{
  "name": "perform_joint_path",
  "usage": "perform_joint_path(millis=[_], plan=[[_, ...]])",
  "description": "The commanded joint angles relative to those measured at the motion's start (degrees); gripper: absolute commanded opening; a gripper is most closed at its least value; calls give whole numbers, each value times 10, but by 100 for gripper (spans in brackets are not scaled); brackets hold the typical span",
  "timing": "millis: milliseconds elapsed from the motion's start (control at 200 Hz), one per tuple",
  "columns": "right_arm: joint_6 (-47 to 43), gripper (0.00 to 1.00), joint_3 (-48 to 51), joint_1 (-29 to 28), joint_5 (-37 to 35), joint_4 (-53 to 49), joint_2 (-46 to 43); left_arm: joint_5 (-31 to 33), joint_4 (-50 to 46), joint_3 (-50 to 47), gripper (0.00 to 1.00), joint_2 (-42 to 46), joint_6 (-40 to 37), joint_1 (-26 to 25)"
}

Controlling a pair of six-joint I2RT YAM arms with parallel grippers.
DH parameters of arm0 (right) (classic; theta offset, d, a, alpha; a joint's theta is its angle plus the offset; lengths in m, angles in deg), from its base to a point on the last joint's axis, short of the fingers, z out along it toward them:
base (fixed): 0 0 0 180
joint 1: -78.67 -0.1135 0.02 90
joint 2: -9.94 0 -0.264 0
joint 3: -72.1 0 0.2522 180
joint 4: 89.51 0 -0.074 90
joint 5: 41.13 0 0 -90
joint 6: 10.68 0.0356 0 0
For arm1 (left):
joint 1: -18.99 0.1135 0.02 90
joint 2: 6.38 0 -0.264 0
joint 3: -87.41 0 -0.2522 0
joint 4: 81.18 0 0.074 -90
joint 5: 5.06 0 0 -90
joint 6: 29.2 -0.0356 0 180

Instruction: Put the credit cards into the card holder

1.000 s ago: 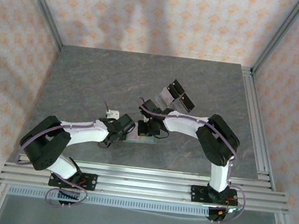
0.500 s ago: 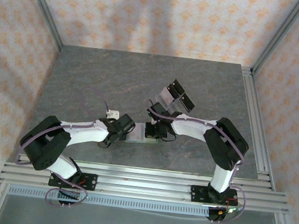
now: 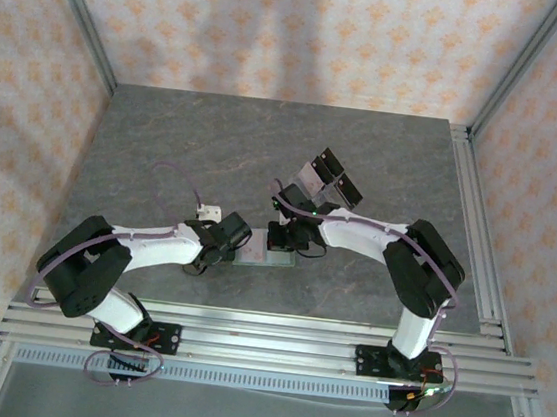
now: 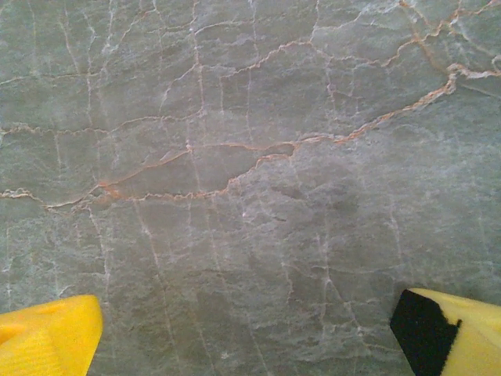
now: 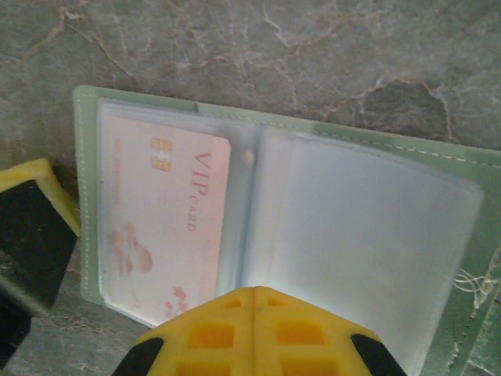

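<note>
Swung rightward at the elbow, the right fingers (image 5: 223, 333) hover shut and empty over the open card holder (image 5: 368, 235), one credit card (image 5: 160, 211) pocketed, by the bench's (image 3: 164, 155) near edge; left fingers (image 4: 47, 337) gape empty.

- "VIP CARD", in reddish letters running sideways in the right wrist view, stands on the pinkish credit card (image 5: 164, 227) inside a clear pocket of the card holder (image 5: 407, 150).
- Fine print along that card's edge, probably text, is too small to read.
</note>
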Motion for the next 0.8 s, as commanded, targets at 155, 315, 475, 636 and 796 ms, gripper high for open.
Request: perform_joint_path(millis=[155,315,475,636,796], plan=[[-10,0,-36,-6,-3,-8,34,-3,3,-12,100,-23,9,3],[-10,0,-45,-8,0,-7,49,-4,5,-12,100,-24,8,3],[-8,0,-51,-12,3,-5,60,-4,7,-12,100,-25,8,3],[-8,0,-60,-20,6,-6,70,-6,9,-12,100,-26,7,3],[-7,0,-71,-28,9,-9,78,-8,12,-13,100,-27,7,4]])
